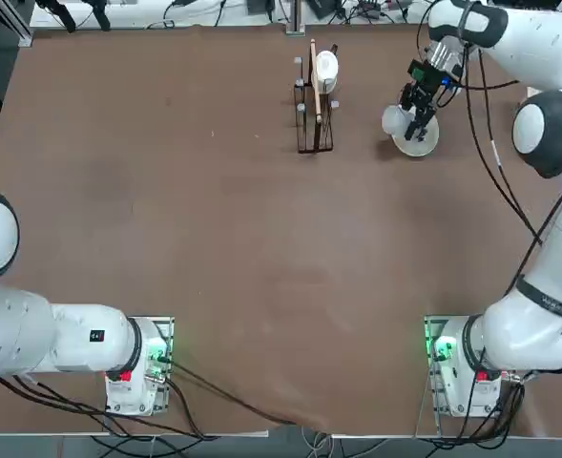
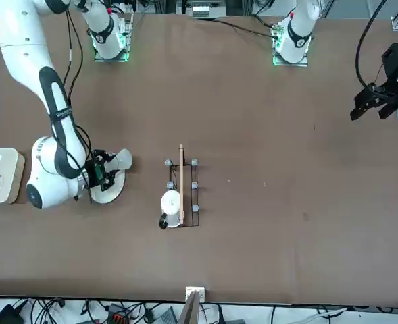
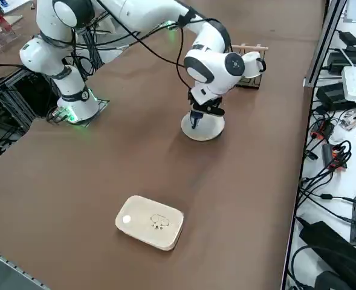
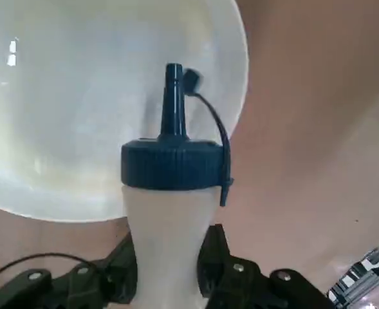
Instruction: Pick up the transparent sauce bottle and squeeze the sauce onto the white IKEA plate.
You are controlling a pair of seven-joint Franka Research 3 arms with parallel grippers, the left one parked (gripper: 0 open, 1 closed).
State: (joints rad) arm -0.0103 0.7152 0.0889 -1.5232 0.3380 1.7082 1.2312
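My right gripper point(image 4: 168, 261) is shut on the transparent sauce bottle point(image 4: 166, 215), its fingers point(image 4: 218, 254) pinching the whitish body just below the blue cap point(image 4: 174, 165). The open nozzle points at the white IKEA plate point(image 4: 67, 116), with its small lid hanging on a strap beside it. From overhead, the gripper point(image 1: 420, 107) hangs over the plate point(image 1: 422, 143) at the table's far right, and the bottle point(image 1: 396, 120) sticks out over the plate's left rim. The front view has the bottle point(image 2: 122, 160) above the plate point(image 2: 111, 190). I see no sauce on the plate.
A black wire rack point(image 1: 314, 114) with a white disc and a wooden stick stands left of the plate. A white boxy rounded object point(image 3: 150, 222) lies near the table's right edge. Cables and devices lie on a bench beyond the table's far edge point(image 3: 341, 90).
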